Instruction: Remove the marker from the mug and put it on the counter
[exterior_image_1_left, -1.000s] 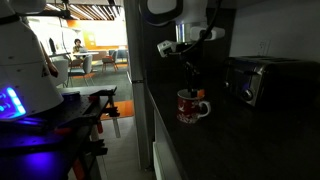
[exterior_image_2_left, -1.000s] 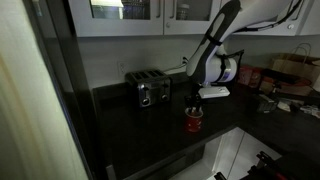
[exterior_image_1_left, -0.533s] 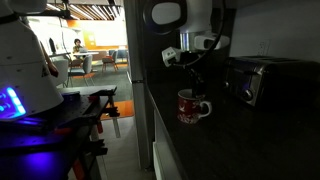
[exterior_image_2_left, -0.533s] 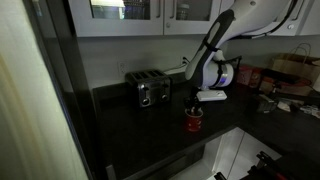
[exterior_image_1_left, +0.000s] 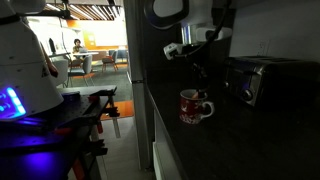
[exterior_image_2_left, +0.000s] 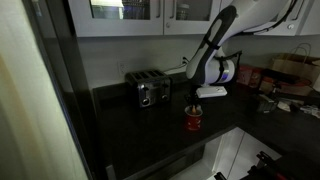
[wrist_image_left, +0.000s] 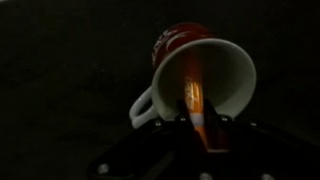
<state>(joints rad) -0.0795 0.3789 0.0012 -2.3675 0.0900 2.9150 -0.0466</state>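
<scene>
The gripper (wrist_image_left: 203, 128) hung above the mug (wrist_image_left: 205, 70), fingers pinched shut on the orange marker (wrist_image_left: 197, 110), whose far end reached inside the mug. The mug stood near the front edge of the counter (exterior_image_2_left: 140, 128), with a toaster (exterior_image_2_left: 152, 90) farther back.
</scene>
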